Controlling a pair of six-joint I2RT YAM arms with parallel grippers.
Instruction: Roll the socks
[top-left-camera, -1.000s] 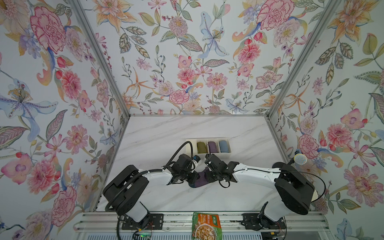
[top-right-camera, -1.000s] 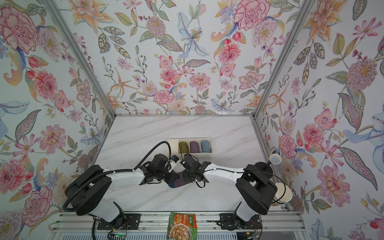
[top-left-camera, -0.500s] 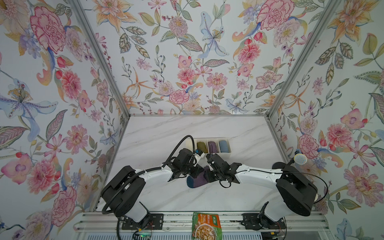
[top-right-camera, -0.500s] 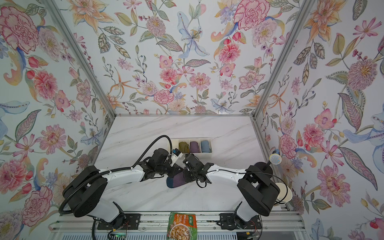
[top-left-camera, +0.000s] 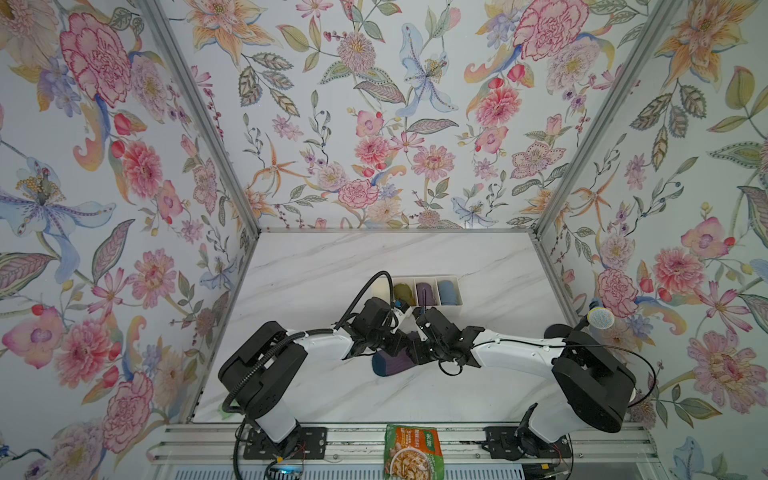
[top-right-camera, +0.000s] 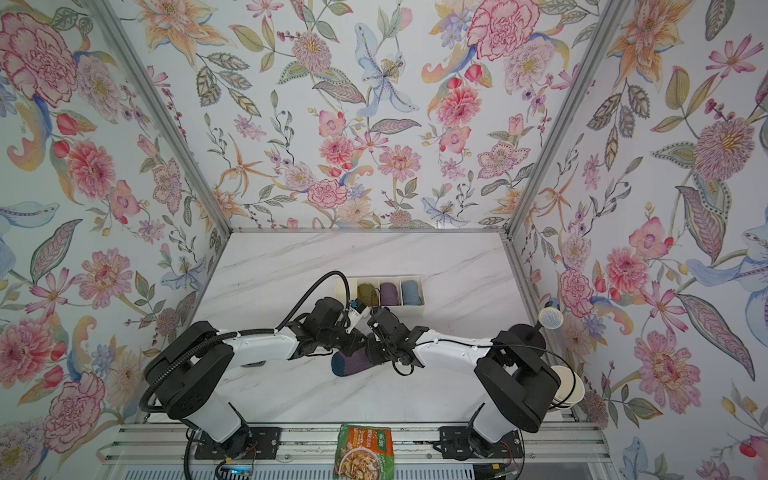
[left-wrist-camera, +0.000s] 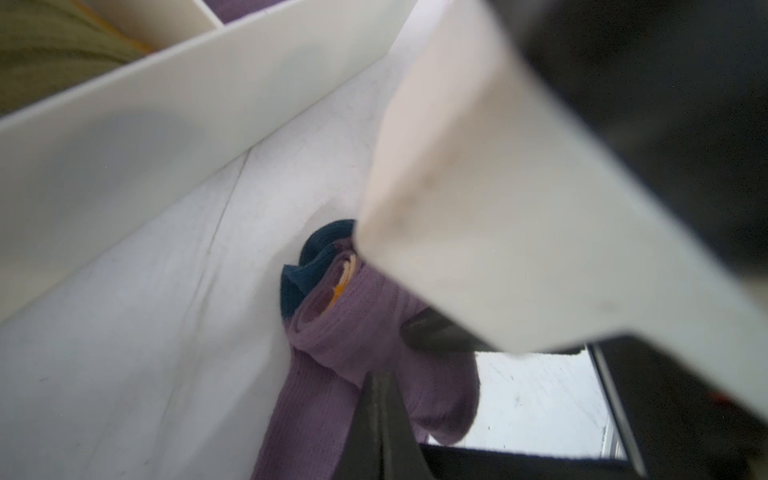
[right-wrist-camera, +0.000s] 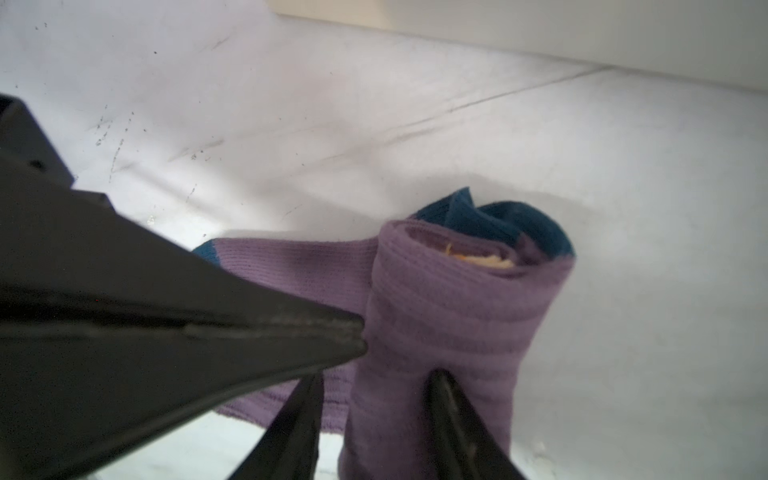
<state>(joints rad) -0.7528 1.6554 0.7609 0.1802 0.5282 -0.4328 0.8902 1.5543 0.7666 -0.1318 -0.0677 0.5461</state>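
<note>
The socks (top-left-camera: 390, 361) (top-right-camera: 351, 363) are purple ribbed fabric with a navy toe, lying mid-table between my two arms. In the right wrist view they form a half-made roll (right-wrist-camera: 457, 299) standing on end, with yellow showing at its core and a flat tail (right-wrist-camera: 291, 266) trailing off. My right gripper (right-wrist-camera: 376, 399) (top-left-camera: 417, 353) is part open at the roll's lower part. My left gripper (left-wrist-camera: 380, 399) (top-left-camera: 405, 347) is shut, its tip (right-wrist-camera: 357, 332) pressed into the purple fabric at the roll's side. I cannot tell whether it pinches a layer.
A white divided tray (top-left-camera: 415, 276) (top-right-camera: 382, 277) stands just behind the grippers, holding an olive bundle (top-left-camera: 403, 293), a purple one (top-left-camera: 426, 293) and a light blue one (top-left-camera: 448, 293). A food packet (top-left-camera: 413, 453) lies on the front rail. A round-headed stand (top-left-camera: 600, 319) is at the right edge.
The left gripper has shifted slightly toward the tray. The right jaws closed a touch.
</note>
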